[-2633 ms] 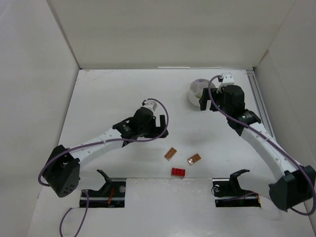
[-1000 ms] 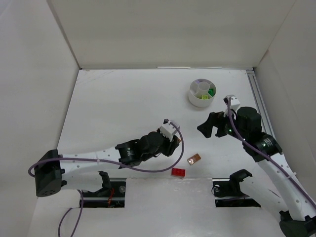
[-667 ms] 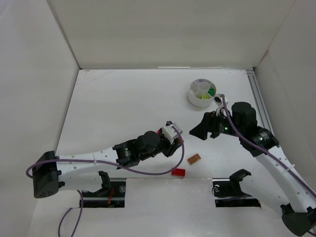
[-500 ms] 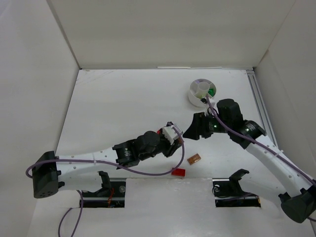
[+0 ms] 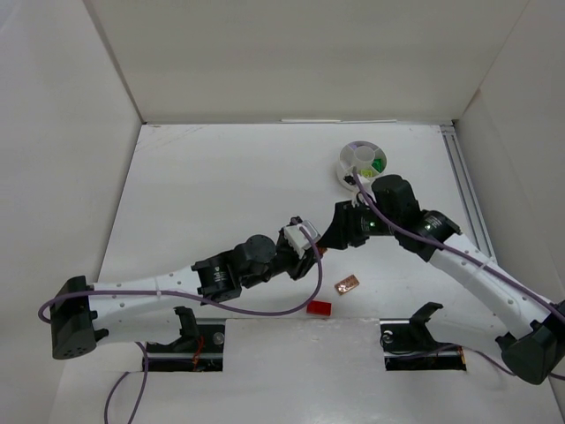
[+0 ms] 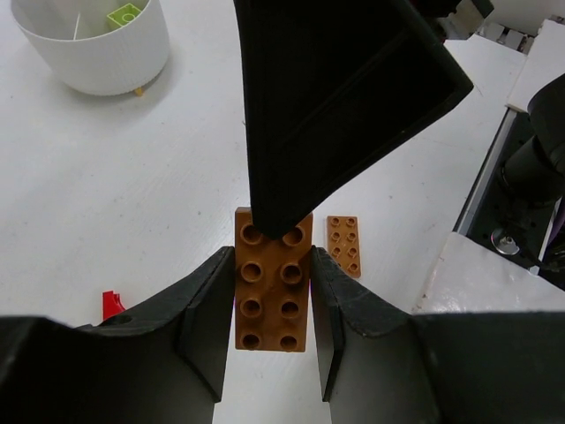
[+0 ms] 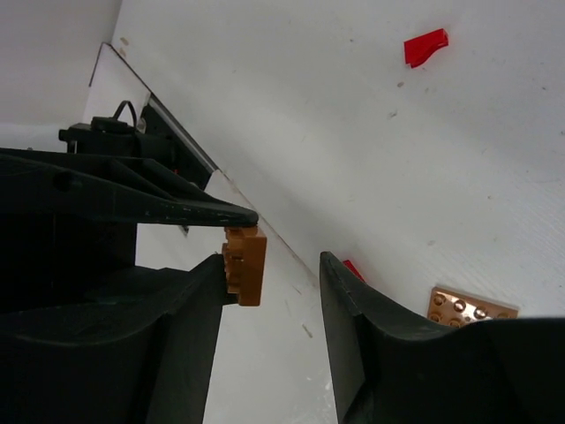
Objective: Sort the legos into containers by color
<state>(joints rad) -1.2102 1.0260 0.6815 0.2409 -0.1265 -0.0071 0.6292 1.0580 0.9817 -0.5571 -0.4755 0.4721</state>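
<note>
Fingers [image 6: 205, 322] of my left gripper [image 6: 272, 261] pinch an orange-brown brick [image 6: 272, 300]; my right gripper [image 7: 274, 261] gapes wide, one finger just beside its end.

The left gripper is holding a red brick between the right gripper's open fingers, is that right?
Not quite: the brick held by the left gripper is orange-brown, not red, as the left wrist view shows. It does sit between the open fingers of the right gripper. The red brick lies on the table.
</note>
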